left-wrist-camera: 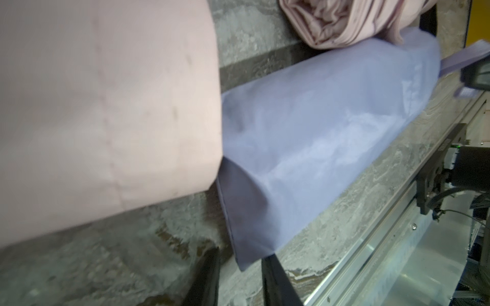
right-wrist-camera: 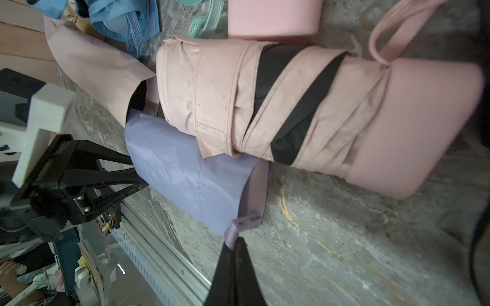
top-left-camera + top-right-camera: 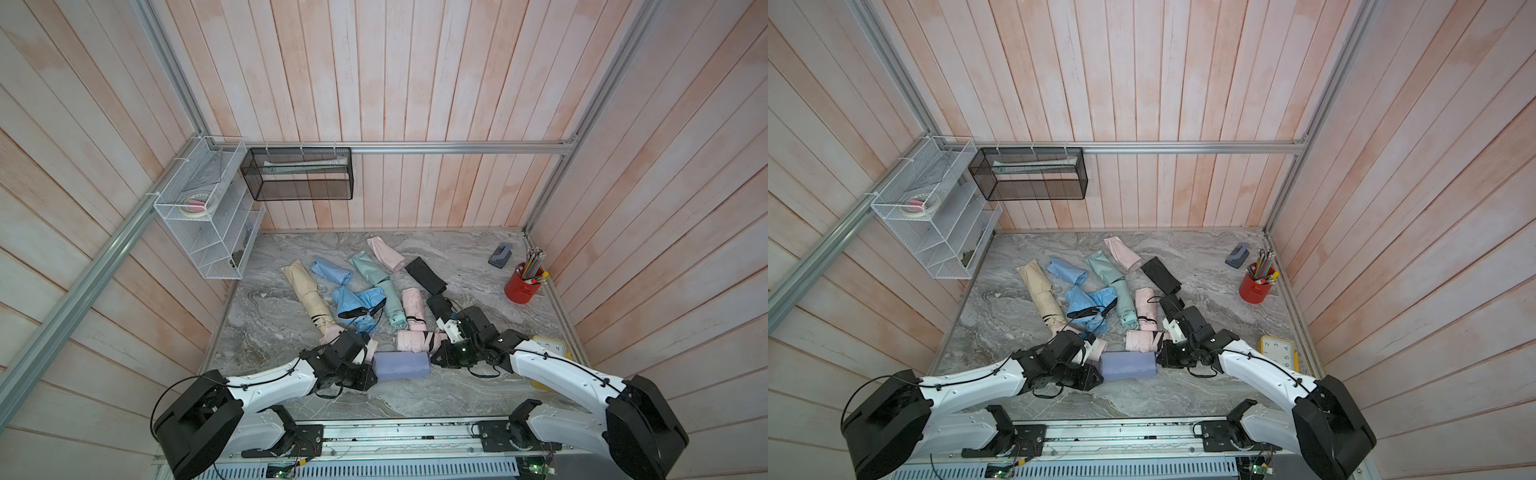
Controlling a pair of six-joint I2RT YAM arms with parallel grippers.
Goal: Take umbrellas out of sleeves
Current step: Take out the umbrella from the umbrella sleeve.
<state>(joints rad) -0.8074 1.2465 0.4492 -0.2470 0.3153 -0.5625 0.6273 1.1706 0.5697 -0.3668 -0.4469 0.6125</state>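
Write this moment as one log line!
right gripper: shut on lavender wrist cord | left gripper: open, straddling lavender sleeve corner | lavender umbrella: inside sleeve

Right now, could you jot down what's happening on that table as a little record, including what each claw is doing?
Item in work: lavender sleeve, lying near the table's front edge
Contents: lavender umbrella not yet out, only its handle end showing
Right gripper: shut on the lavender wrist cord
Left gripper: open, jaws either side of the sleeve's closed corner
Neighbour: pink umbrella, out of its sleeve, resting against the lavender sleeve
Bystanders: red pencil cup, yellow clock
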